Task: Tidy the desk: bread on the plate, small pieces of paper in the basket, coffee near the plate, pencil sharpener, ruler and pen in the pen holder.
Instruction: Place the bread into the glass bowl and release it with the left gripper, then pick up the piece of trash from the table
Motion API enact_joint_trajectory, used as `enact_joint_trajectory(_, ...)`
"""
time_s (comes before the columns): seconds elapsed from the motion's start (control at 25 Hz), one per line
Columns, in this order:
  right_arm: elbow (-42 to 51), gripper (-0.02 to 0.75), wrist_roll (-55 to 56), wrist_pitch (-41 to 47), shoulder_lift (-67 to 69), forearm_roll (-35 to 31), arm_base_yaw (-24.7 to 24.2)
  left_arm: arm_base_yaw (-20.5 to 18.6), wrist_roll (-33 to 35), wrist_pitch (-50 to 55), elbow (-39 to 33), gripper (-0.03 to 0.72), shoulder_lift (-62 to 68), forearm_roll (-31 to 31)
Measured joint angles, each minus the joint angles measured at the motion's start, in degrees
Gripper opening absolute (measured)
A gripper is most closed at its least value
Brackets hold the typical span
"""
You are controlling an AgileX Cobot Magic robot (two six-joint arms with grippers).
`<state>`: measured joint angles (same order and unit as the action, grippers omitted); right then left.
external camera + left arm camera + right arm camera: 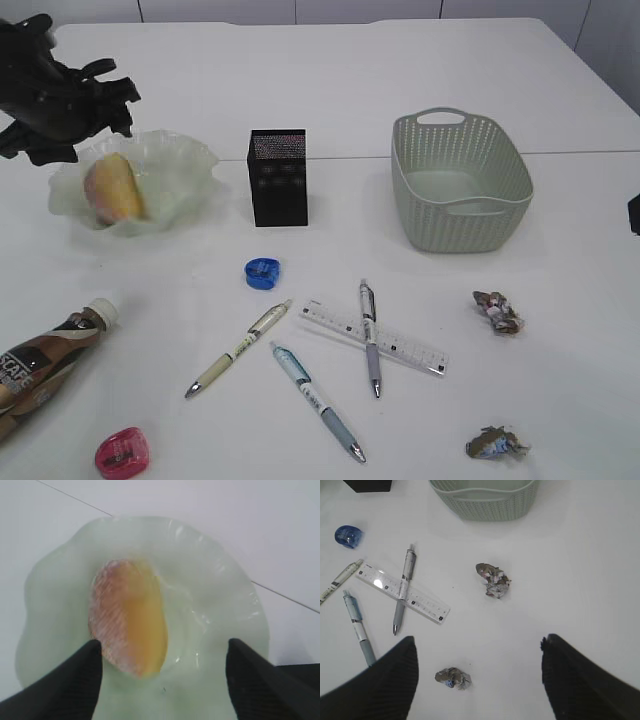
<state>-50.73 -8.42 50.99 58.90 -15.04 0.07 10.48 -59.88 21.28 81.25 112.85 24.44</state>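
**Arm and gripper pose**

Left arm (60, 95) reaches in from the upper left, wrist angled downward; left gripper (162, 672) has its jaws spread wide, nothing between them. Right gripper (477, 677) (seen only from its wrist camera) hangs likewise wide apart, holding nothing.

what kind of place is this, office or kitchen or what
Most likely a staged desk or lab tabletop: a plain white table holding stationery such as a ruler and a black pen holder, with bread on a glass plate.

bright even light all round, soft faint shadows, white counter (330, 80) a bit washed out, left wrist view pretty blurry.
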Motion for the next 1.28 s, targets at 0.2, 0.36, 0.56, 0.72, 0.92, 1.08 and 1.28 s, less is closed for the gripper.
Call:
enact_joint_trajectory(0.2, 0.0, 0.565, 0.0, 0.27, 0.0, 0.1, 0.0, 0.0, 4.0, 4.95, 0.38, 0.555, -0.24, 0.0)
enact_joint_trajectory(0.36, 0.0, 0.565, 0.0, 0.4, 0.0, 0.1, 0.0, 0.0, 10.55, 9.2, 0.95, 0.537, -2.81, -0.21)
enact_joint_trajectory(0.56, 0.0, 0.565, 0.0, 0.49, 0.0, 0.1, 0.0, 1.05, 21.62, 16.76, 1.0, 0.53, -8.33, -0.81)
enact_joint_trajectory(0.72, 0.0, 0.565, 0.0, 0.49, 0.0, 0.1, 0.0, 2.18, 35.12, 24.61, 1.09, 0.529, -11.97, -5.93)
enact_joint_trajectory(0.92, 0.0, 0.565, 0.0, 0.95, 0.0, 0.1, 0.0, 2.41, 48.12, 34.82, 1.09, 0.519, -14.93, -13.13)
enact_joint_trajectory(1.08, 0.0, 0.565, 0.0, 1.36, 0.0, 0.31, 0.0, 2.41, 52.74, 40.77, 0.86, 0.459, -17.41, -15.69)
enact_joint_trajectory(1.28, 0.0, 0.563, 0.0, 1.71, 0.0, 0.31, 0.0, 2.41, 54.65, 43.7, 0.88, 0.427, -22.6, -16.05)
